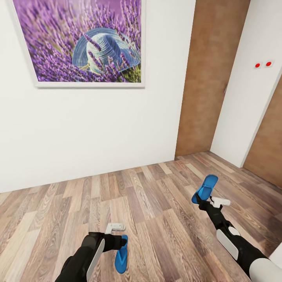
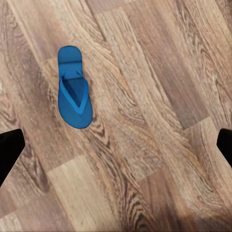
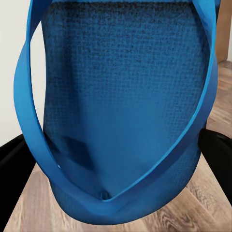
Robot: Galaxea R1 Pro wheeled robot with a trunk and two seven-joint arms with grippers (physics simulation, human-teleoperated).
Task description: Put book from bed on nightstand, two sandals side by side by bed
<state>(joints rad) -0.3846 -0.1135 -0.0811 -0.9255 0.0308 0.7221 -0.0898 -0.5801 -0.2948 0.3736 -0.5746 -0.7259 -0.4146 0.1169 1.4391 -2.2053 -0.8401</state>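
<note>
Wood-plank floor [image 1: 149, 203], white wall, purple flower picture [image 1: 84, 41]. Right hand [image 1: 204, 200] clamps one blue sandal [image 1: 205, 188] upright at its sole; left hand [image 1: 117, 239], fingers spread wide, hovers over the second sandal [image 2: 73, 89] lying flat just below. Judged light, flexible foam: best pinched across the sole edge, not the thin strap.

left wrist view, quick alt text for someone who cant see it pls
A bright blue sandal lies flat, strap side up, on the wood-plank floor. The dark tips of the left gripper's fingers show far apart at either side, nothing between them.
</note>
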